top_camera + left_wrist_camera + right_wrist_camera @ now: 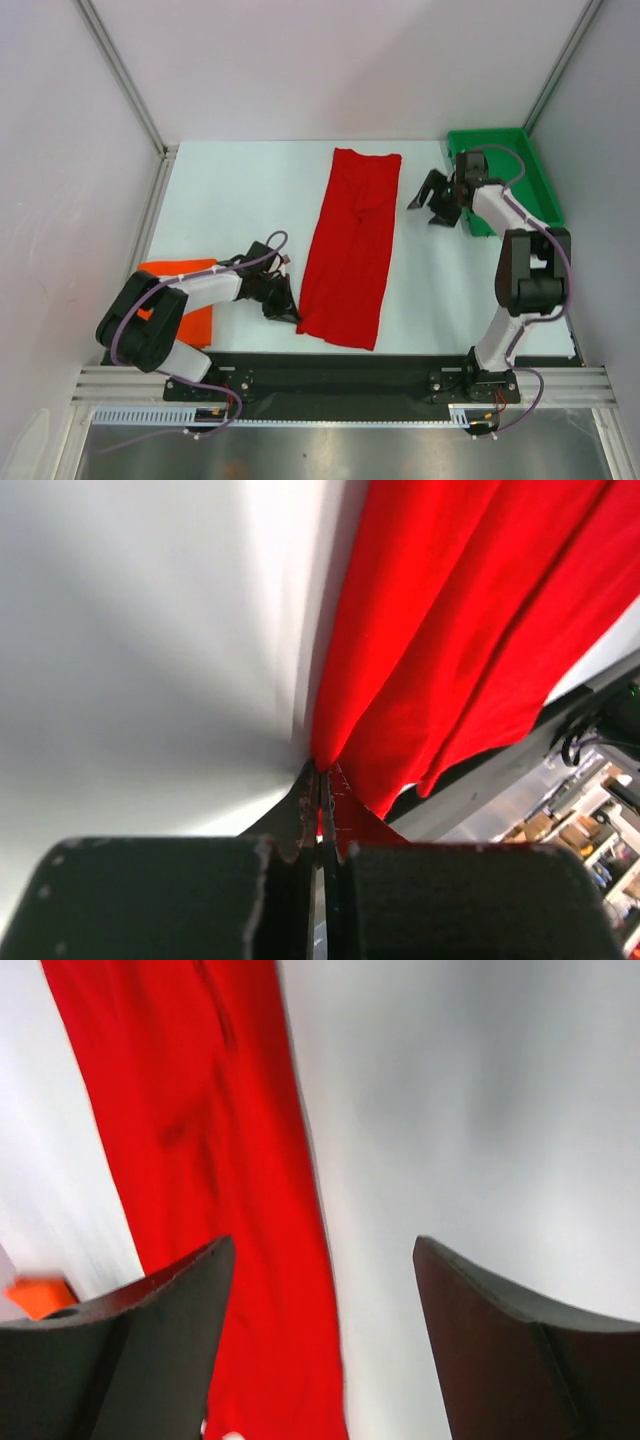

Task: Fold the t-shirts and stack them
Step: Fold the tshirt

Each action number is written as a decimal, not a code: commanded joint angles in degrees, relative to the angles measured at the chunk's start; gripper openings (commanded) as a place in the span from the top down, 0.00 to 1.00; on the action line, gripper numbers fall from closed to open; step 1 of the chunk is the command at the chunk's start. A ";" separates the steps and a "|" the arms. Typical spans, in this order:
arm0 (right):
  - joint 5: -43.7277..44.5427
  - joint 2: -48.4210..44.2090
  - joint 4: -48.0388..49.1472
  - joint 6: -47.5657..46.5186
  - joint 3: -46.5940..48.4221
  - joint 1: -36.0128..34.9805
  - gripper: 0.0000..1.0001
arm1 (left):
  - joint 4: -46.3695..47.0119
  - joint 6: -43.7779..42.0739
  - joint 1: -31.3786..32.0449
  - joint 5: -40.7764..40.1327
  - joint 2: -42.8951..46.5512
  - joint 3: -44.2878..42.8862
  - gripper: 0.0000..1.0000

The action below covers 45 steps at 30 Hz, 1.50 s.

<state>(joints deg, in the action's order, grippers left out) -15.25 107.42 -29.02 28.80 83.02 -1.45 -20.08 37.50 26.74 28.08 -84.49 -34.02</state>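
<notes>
Low in the overhead frame, the left gripper (283, 303) sits at the lower-left corner of the red t-shirt (350, 250), a long strip laid from upper centre to lower centre of the white bench (240, 190). At lower left the orange t-shirt (196, 325) lies folded, partly under the left arm. At upper right the right gripper (432, 200) hangs spread open beside the green tray (492, 137), apart from the red cloth.

Left wrist view: the left gripper (320, 780) is pinched tight on the red t-shirt's corner at lower centre; the cloth fans toward upper right.

Right wrist view: the right gripper (322, 1250) is wide open across the bottom. The red t-shirt runs down the left half, with a scrap of orange at the lower-left edge.
</notes>
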 commanded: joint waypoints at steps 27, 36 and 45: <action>-20.62 -51.69 4.31 16.46 -63.25 -24.12 0.38 | 0.13 10.32 10.44 -7.24 11.45 6.86 0.56; -20.44 -50.82 9.31 22.44 -67.20 -27.11 0.44 | 0.48 8.12 10.44 -6.98 7.67 6.16 0.57; -18.86 -48.36 17.39 28.50 -70.45 -30.36 0.45 | 1.09 7.86 10.44 -6.02 5.57 4.75 0.66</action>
<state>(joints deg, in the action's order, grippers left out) -34.94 58.15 -17.65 53.69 13.19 -31.29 -17.74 47.59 36.99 25.12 -76.99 -28.67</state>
